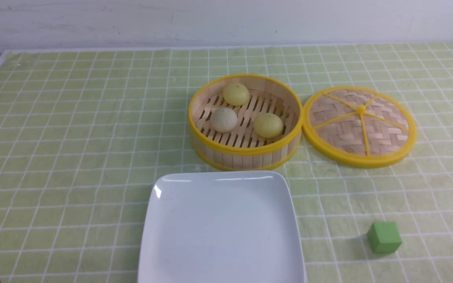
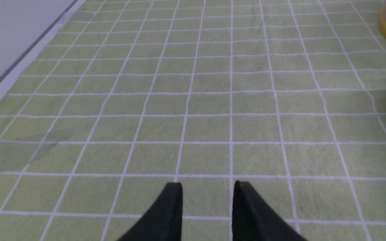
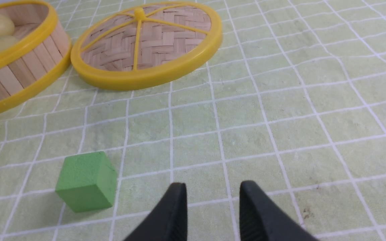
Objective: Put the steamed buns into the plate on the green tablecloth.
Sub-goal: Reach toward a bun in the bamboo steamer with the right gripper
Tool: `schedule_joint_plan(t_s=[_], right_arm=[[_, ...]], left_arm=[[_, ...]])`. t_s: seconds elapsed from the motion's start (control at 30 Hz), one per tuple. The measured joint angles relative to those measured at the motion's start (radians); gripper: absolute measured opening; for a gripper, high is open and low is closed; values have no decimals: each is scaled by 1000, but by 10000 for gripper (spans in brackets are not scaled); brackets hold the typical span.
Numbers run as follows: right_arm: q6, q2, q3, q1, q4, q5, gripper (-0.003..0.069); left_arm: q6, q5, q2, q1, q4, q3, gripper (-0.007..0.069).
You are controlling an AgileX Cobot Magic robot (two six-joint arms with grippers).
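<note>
Three steamed buns (image 1: 223, 120) in bamboo steamer (image 1: 246, 151) just beyond, perhaps against, the plate (image 1: 218, 232).

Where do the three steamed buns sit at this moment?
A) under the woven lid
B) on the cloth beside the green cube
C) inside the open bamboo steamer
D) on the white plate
C: the steamed buns all rest on the slats inside the steamer, the plate holds nothing, and the lid lies flat beside the steamer.
</note>
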Motion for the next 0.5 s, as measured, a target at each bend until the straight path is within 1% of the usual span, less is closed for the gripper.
schedule_joint_plan(t_s=[0.27,0.33,0.37,0.4,0.43,0.5], right_arm=[[-1,0,0,0,-10,-2,242],[17,0,0,0,0,-11,242],[61,0,1,0,39,-20,242],[111,0,3,0,101,-27,242],[177,0,4,0,181,-29,242],[271,0,4,0,295,-29,242]], left_arm=[[0,0,0,0,0,0,242],[-41,-1,0,0,-43,0,242],[-111,-4,0,0,-129,0,242],[-165,-6,0,0,-201,0,242],[-258,-6,0,0,-315,0,242],[-382,-3,0,0,-488,0,242]])
